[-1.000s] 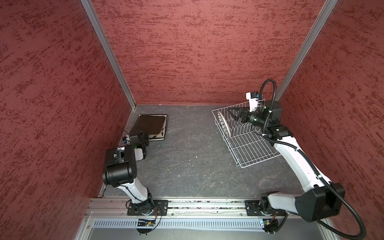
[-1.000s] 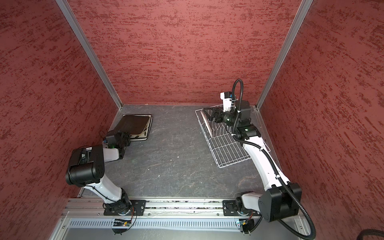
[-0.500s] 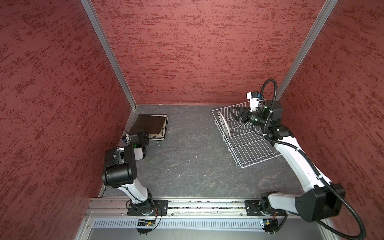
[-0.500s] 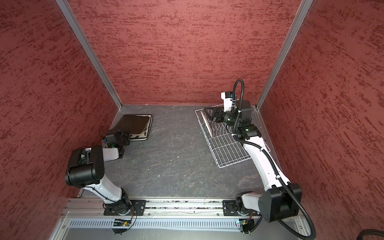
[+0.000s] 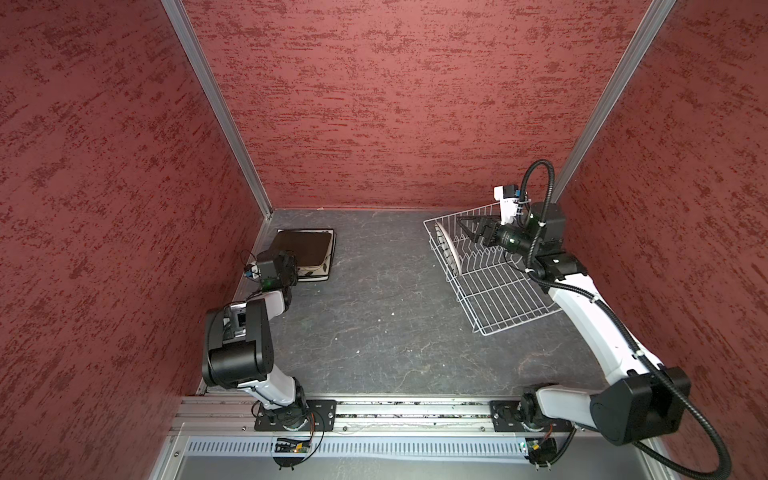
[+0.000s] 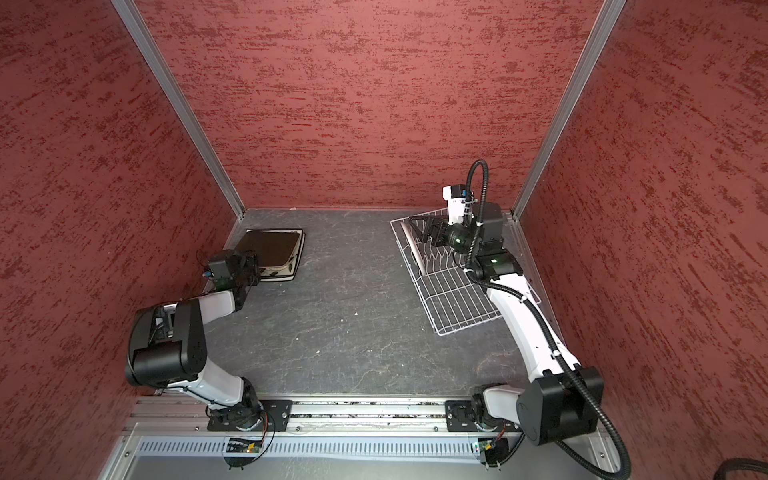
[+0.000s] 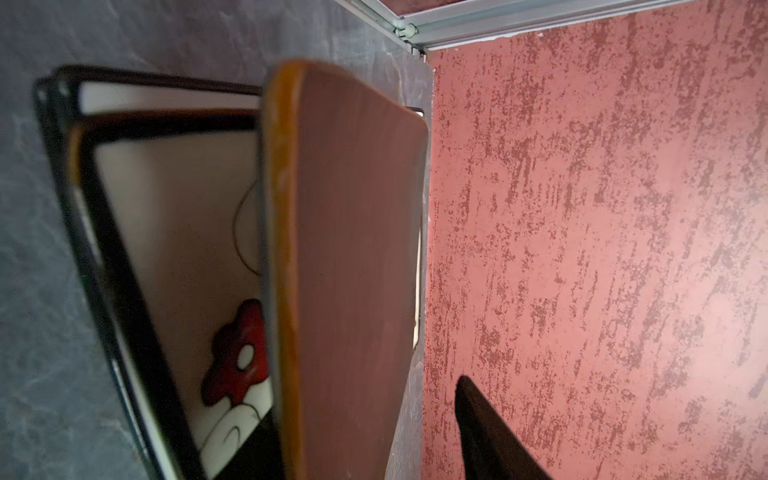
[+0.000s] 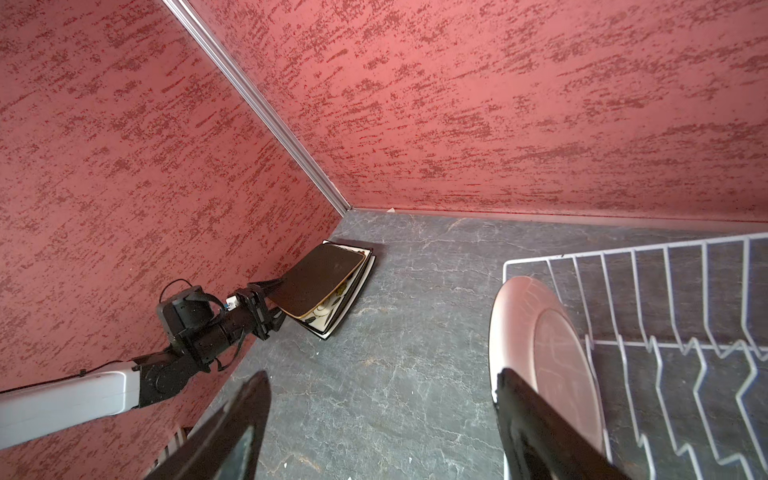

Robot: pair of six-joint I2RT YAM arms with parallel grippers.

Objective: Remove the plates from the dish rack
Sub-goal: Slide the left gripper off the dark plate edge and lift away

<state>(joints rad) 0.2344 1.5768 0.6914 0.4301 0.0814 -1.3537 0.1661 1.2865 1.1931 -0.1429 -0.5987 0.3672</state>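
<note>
A glossy black square plate (image 5: 305, 247) (image 6: 272, 247) tops a stack of plates at the far left, over a floral cream plate (image 7: 187, 249) and a dark-rimmed cream one (image 7: 166, 97). My left gripper (image 7: 361, 436) (image 6: 253, 266) is open around the black plate's (image 7: 353, 249) near edge, and one finger (image 7: 490, 432) stands apart from it. The white wire dish rack (image 5: 498, 299) (image 6: 453, 299) holds one round plate (image 5: 449, 249) (image 8: 548, 353) upright at its far end. My right gripper (image 8: 382, 415) (image 5: 467, 230) hangs open beside that plate and holds nothing. Both fingertips are clear of the plate.
Red walls enclose the dark grey table (image 5: 374, 324) on three sides. The plate stack (image 8: 332, 299) sits close to the left wall and the rack close to the right wall. The left arm (image 8: 83, 390) runs along the left wall.
My left gripper's jaws have opened and let go of the black plate on the stack. The right arm has hardly moved and stays open.
</note>
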